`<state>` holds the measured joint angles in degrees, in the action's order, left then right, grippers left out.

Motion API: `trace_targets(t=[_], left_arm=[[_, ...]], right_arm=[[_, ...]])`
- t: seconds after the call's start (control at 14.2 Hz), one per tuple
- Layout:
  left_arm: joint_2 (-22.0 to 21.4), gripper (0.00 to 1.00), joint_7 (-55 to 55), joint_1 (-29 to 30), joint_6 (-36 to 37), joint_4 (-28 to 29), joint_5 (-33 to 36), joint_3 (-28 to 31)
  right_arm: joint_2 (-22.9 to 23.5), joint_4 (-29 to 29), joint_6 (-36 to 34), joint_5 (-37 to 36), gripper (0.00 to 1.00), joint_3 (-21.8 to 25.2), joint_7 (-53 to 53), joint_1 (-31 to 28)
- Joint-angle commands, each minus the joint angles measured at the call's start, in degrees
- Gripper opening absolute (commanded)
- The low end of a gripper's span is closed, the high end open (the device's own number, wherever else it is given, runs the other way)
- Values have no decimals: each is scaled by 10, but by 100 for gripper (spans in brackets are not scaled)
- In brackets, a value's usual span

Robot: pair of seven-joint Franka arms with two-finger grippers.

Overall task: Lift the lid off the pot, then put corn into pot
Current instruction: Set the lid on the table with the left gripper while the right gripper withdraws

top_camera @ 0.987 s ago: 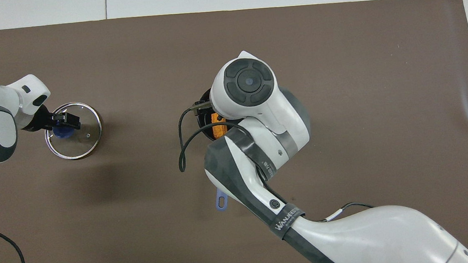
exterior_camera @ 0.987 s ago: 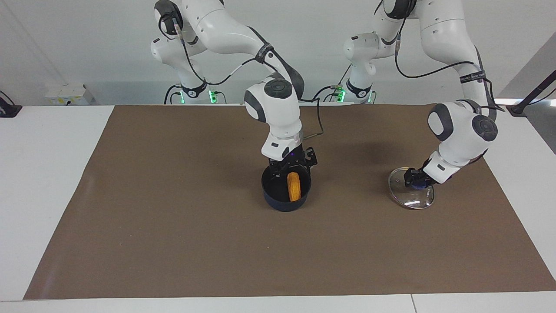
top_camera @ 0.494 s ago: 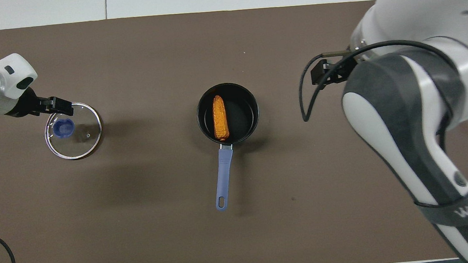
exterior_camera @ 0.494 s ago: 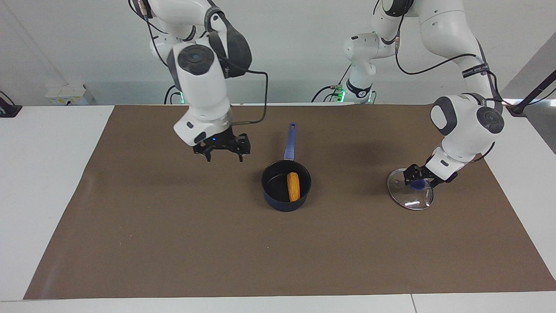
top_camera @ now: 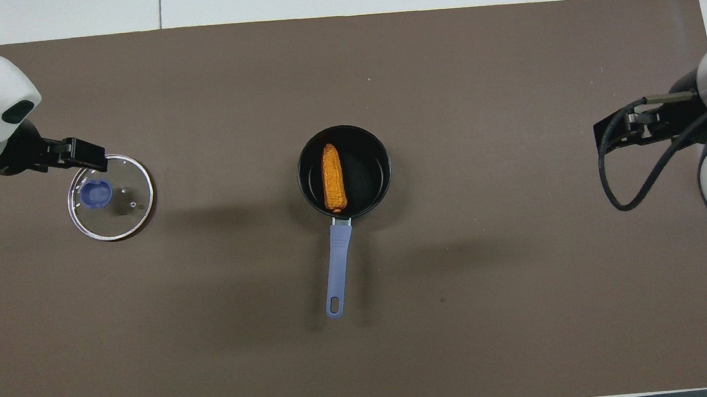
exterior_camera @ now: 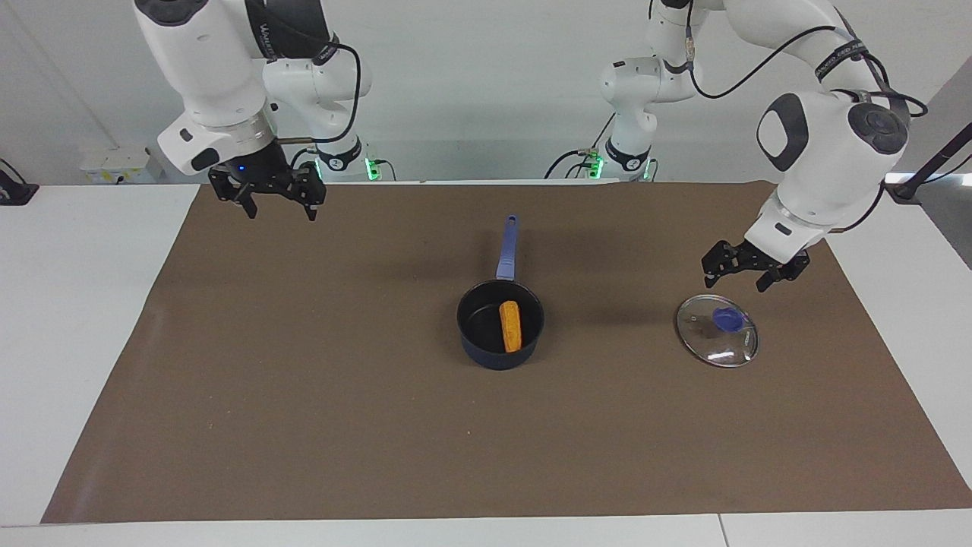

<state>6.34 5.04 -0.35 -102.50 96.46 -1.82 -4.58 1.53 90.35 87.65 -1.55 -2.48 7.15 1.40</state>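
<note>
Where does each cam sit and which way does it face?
Facing view: high, across the table, looking at the robots; both arms and bases show, left gripper above the lid, right gripper over the mat's edge.
Overhead view: high above the robots' end, looking steeply down; only wrists and grippers enter at the sides.
Shared: pot, corn, lid and brown mat, turned half a turn between views.

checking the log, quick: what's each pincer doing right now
Left pincer: open, holding nothing, raised above the lid.
Right pincer: open, holding nothing, raised over the mat at its own end.
</note>
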Motion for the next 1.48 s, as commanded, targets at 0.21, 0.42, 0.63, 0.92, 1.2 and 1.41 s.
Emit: trace_targets(t=[0.21,0.42,0.63,0.92,1.2,1.41], left_arm=[[-63,100,-11,-4,86,12,6,5],[-69,100,-12,3,90,13,6,5],[-83,100,-12,3,116,8,6,11],[-84,100,-48,-50,138,7,16,42],[-74,100,-58,-68,154,-43,17,56],[-86,100,-61,-70,144,-5,16,58]], right_arm=[[-28,39,0,-4,100,15,-14,1],[-29,32,-11,1,100,59,-15,32],[-40,30,-14,-3,100,62,-15,33],[-56,65,6,-5,100,62,-22,26],[-48,50,-1,-6,100,60,-24,15],[-37,19,-26,-10,100,64,-27,13]])
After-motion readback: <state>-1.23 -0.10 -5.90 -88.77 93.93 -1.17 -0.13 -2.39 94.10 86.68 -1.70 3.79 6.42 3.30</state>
